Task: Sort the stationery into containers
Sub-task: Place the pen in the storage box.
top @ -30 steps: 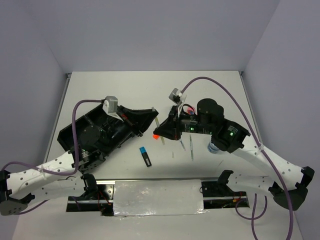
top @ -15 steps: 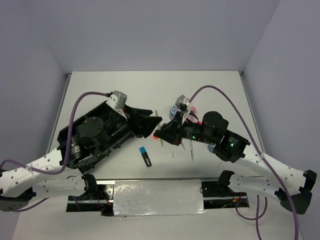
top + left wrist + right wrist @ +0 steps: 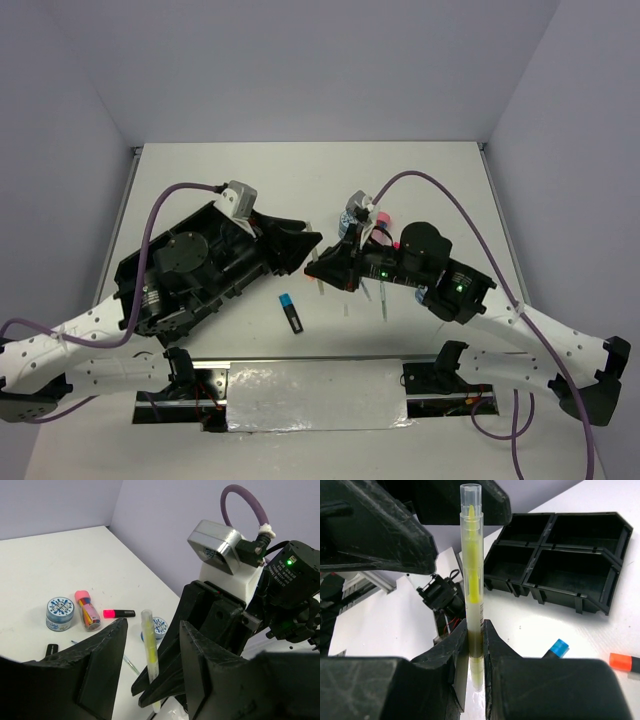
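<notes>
My right gripper is shut on a thin yellow pen and holds it upright above the table. My left gripper is open, and the pen stands in the gap between its jaws without touching either. The black organiser tray lies on the left under my left arm, and its rim also shows in the top view. A blue-capped highlighter lies to the right of the tray. A tape roll, a pink-orange tube, a pink-capped highlighter and a second tape roll lie behind.
An orange highlighter cap shows on the table near the blue-capped highlighter. Two thin pens lie under my right arm. Walls close in the table at the back and both sides.
My right gripper has stayed almost in place with the pen. My left gripper has opened, so the pen now stands between the left jaws.
</notes>
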